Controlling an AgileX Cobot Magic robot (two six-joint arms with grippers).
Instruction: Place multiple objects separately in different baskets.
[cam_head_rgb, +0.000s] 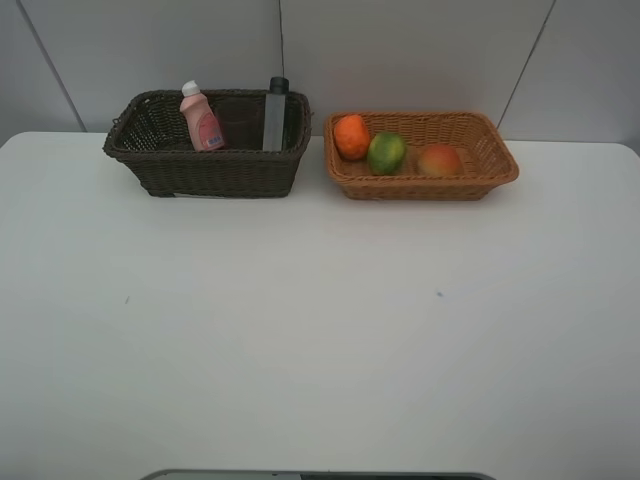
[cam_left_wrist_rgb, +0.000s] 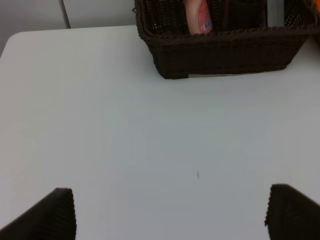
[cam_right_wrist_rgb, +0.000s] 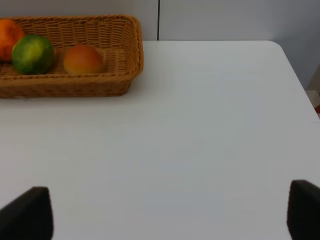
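Exterior high view first: we see the white table (cam_head_rgb: 320, 330) with both baskets at its far edge and neither arm in shot. Going left to right, the dark-brown basket (cam_head_rgb: 205, 160) holds the pink bottle (cam_head_rgb: 201, 120) leaning near its left half and a tall grey bottle (cam_head_rgb: 275, 115) with a dark cap standing upright toward its right end. Beside it, the tan basket (cam_head_rgb: 480, 165) holds the orange (cam_head_rgb: 351, 136), the green fruit (cam_head_rgb: 386, 153) and the peach (cam_head_rgb: 438, 160) in a row.

Our left gripper (cam_left_wrist_rgb: 170, 210) hovers with its fingers spread wide and nothing between them; the dark-brown basket lies ahead of it, well apart, over bare table. Our right gripper (cam_right_wrist_rgb: 170, 212) is likewise wide open and empty, and the tan basket sits ahead and off to one side of it.

We judge the sorting essentially finished: bottles in one basket, fruit in the other, no loose item on the table. The tumbler and the dark green bottle we cannot make out for certain; dark wicker may hide them. To finish well, we should keep both grippers open, low and clear of the basket rims, and not nudge the leaning bottle.
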